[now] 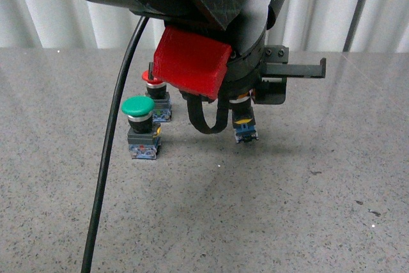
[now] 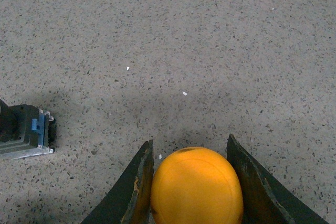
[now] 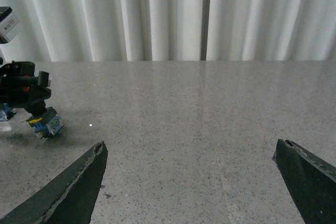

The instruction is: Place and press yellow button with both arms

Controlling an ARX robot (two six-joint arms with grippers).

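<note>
Yellow button [image 1: 245, 124]: held by its cap in the left gripper, black body and blue base hanging below at a tilt. Apparently clear of the table [image 1: 307, 209], over the middle of its width and nearer the far edge than the near one.
Left gripper [image 2: 190, 142]: clenched on the yellow dome, fingers [image 2: 137, 187] pressed against opposite sides of it.
Right gripper [image 3: 190, 150]: released, spread wide with nothing between, well off to the side of the held button.
Green button [image 1: 138, 108]: upright on the table, toward the left edge from the held one, not touching it.
Red button [image 1: 152, 80]: just behind the green one, closer to the far edge, partly hidden by the arm's red block.
Cable [image 1: 105, 164]: black, hanging down in front of the green button's side.
Weight: judged light, a small plastic-and-metal part.
Stiffness: rigid shell, no give expected except in the cap, which probably sinks along its axis when pushed.
Surface: smooth rounded cap, likely slippery. A pinch on the curve may let the body swing or slide out.
Better hold: flat sides of the black body or blue base, leaving the cap free for pressing.
Stability: narrow base under a wide cap, so probably prone to tipping. Best steadied by one gripper while the other presses straight down.
</note>
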